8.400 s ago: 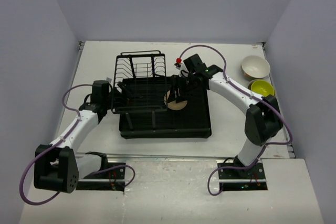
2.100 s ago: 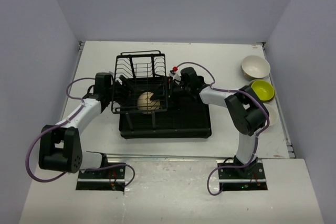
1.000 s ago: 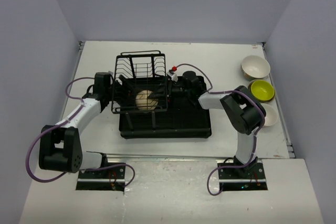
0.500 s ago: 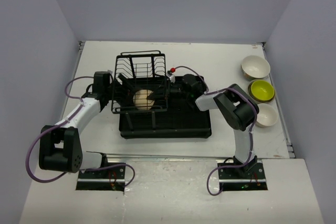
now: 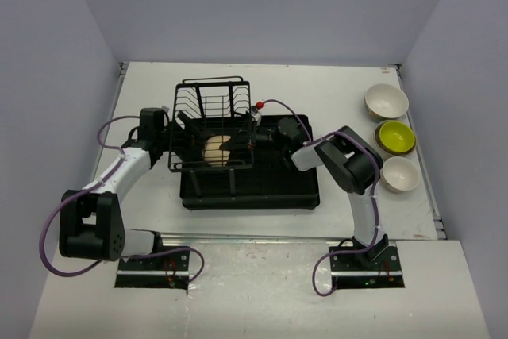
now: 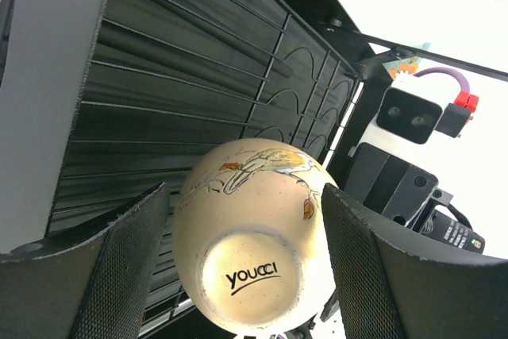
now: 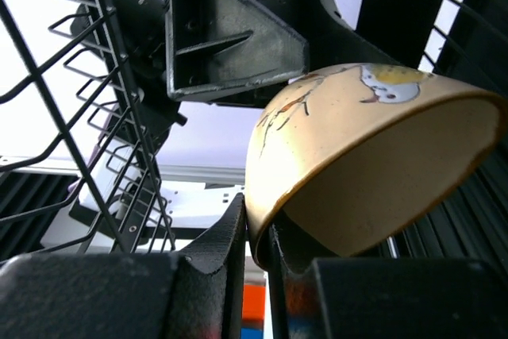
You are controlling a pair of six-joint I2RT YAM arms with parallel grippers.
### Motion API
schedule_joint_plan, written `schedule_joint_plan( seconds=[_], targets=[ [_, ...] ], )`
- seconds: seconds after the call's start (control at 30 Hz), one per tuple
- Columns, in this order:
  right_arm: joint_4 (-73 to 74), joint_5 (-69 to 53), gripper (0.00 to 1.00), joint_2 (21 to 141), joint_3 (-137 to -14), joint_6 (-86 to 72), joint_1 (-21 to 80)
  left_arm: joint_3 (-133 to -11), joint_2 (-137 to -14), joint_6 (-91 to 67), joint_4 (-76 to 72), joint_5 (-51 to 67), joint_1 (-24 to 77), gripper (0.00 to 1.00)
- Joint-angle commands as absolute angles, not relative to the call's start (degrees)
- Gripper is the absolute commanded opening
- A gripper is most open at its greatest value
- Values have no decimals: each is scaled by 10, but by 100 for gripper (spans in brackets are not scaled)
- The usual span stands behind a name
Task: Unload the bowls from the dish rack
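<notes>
1. Reaching further left than a second ago, the right gripper (image 5: 243,142) is now at the right side of the wire holder (image 5: 210,105). Its arm is folded tighter and its fingers have drawn together.
2. From the right wrist, the right gripper (image 7: 255,232) is nipped onto the rim of the beige bowl (image 7: 357,164). One finger (image 7: 214,263) is outside the wall and the other inside, with only a thin slit between them.
3. The left gripper (image 6: 246,196) is spread wide, with a pad (image 6: 119,275) against each flank of the same beige bowl (image 6: 246,220) — it holds it. The bowl's foot faces the left wrist camera and is printed "youcci".
4. The beige bowl (image 5: 216,151) sits inside the wire holder above the black tray of the dish rack (image 5: 270,184). It is tipped on its side with its mouth toward the right arm, between the right gripper and the left gripper (image 5: 198,149).
5. Three bowls stand in a row on the table (image 5: 333,85), well right of the rack: the white bowl (image 5: 386,102) at the back, the yellow-green bowl (image 5: 396,136) in the middle and the cream bowl (image 5: 399,174) nearest. Only the first two stood there in the earliest view.
</notes>
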State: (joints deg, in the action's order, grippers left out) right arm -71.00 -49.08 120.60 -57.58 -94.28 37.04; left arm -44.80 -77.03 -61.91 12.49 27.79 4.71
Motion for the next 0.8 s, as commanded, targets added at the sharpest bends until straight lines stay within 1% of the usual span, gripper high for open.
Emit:
schedule_joint_plan(
  seconds=[0.0, 0.2, 0.73, 0.77],
  targets=[
    [-771, -506, 0, 1220, -563, -972, 369, -455, -771, -611, 116, 303, 37, 78],
    [-821, -529, 0, 1203, -552, -997, 369, -449, -768, -611, 98, 319, 28, 78],
    [-795, -567, 0, 1151, -525, -978, 345, -441, -730, -606, 95, 340, 0, 79],
    [-791, -570, 0, 1149, -523, -973, 343, -441, -725, -606, 97, 342, -16, 78]
  ],
)
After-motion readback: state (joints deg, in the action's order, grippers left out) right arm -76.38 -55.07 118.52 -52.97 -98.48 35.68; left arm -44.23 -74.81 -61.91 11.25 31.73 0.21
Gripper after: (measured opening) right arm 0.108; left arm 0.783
